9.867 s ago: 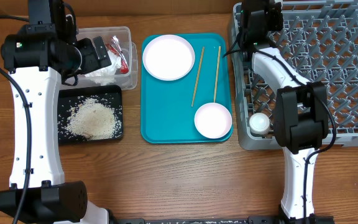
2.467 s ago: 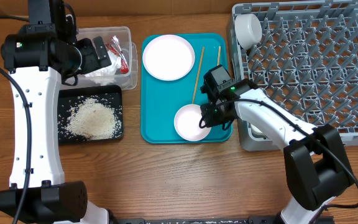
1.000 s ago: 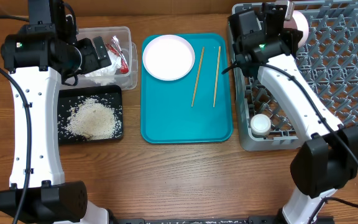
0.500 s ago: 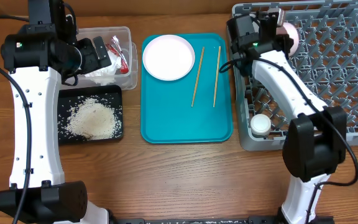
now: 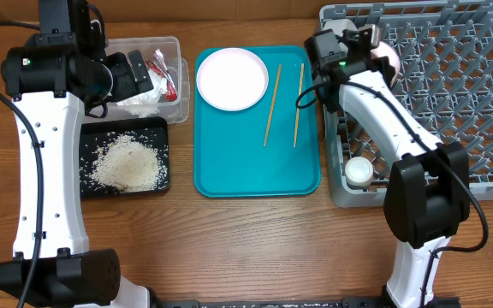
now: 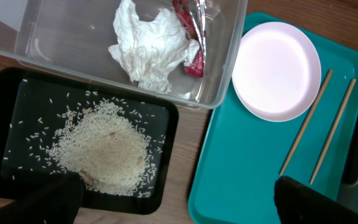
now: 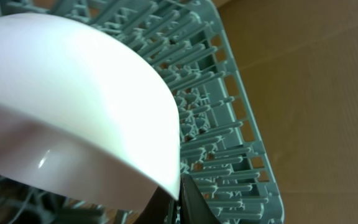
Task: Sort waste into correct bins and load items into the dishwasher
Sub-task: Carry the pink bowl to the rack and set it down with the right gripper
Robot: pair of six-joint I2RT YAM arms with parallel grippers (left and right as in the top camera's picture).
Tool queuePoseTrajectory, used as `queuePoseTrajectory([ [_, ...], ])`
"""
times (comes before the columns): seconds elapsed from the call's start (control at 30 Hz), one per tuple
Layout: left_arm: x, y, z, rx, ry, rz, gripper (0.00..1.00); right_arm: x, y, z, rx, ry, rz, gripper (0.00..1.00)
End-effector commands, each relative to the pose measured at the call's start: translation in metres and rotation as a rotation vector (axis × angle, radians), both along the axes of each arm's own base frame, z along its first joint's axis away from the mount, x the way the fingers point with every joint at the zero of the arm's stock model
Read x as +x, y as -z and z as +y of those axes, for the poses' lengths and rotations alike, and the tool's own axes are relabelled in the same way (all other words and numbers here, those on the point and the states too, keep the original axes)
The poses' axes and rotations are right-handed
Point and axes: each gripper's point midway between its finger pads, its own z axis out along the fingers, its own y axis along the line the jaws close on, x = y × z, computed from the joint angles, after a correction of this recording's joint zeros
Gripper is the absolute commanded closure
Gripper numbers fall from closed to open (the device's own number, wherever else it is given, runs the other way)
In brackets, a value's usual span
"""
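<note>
My right gripper is shut on the rim of a white bowl and holds it tilted over the far left corner of the grey dish rack. In the right wrist view the bowl fills much of the left half of the frame, with the fingers pinching its edge above the pegs. A small white cup sits in the rack's near left corner. A white plate and two chopsticks lie on the teal tray. My left gripper is open and empty above the bins.
The clear tub holds crumpled tissue and a red-and-white wrapper. The black tray holds a heap of rice. Bare wooden table runs along the front edge.
The right gripper took the bowl off the teal tray and carried it to the rack. In the last second the bowl has shifted left and slightly nearer. The left arm has not moved.
</note>
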Motion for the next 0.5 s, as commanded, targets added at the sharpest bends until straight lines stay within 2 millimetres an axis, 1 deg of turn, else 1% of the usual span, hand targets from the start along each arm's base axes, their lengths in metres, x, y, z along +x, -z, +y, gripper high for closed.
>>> queuePoseTrajectory([
  [0.0, 0.001, -0.002, -0.001, 0.005, -0.007, -0.008, 0.0, -0.001, 0.007, 0.009, 0.035, -0.026, 0.027, 0.96],
  [0.27, 0.001, -0.002, -0.001, 0.005, -0.007, -0.008, 0.0, -0.004, 0.009, 0.016, 0.035, -0.042, 0.045, 0.95],
  [0.37, 0.001, -0.002, -0.001, 0.005, -0.007, -0.008, 0.0, -0.005, 0.009, 0.022, 0.031, -0.057, 0.056, 0.87],
  [0.43, 0.001, -0.002, -0.001, 0.005, -0.007, -0.008, 0.0, -0.006, 0.009, 0.03, 0.031, -0.073, 0.055, 0.84],
  [0.47, 0.001, -0.002, -0.001, 0.005, -0.007, -0.008, 0.0, -0.006, 0.009, 0.034, 0.031, -0.082, 0.055, 0.8],
])
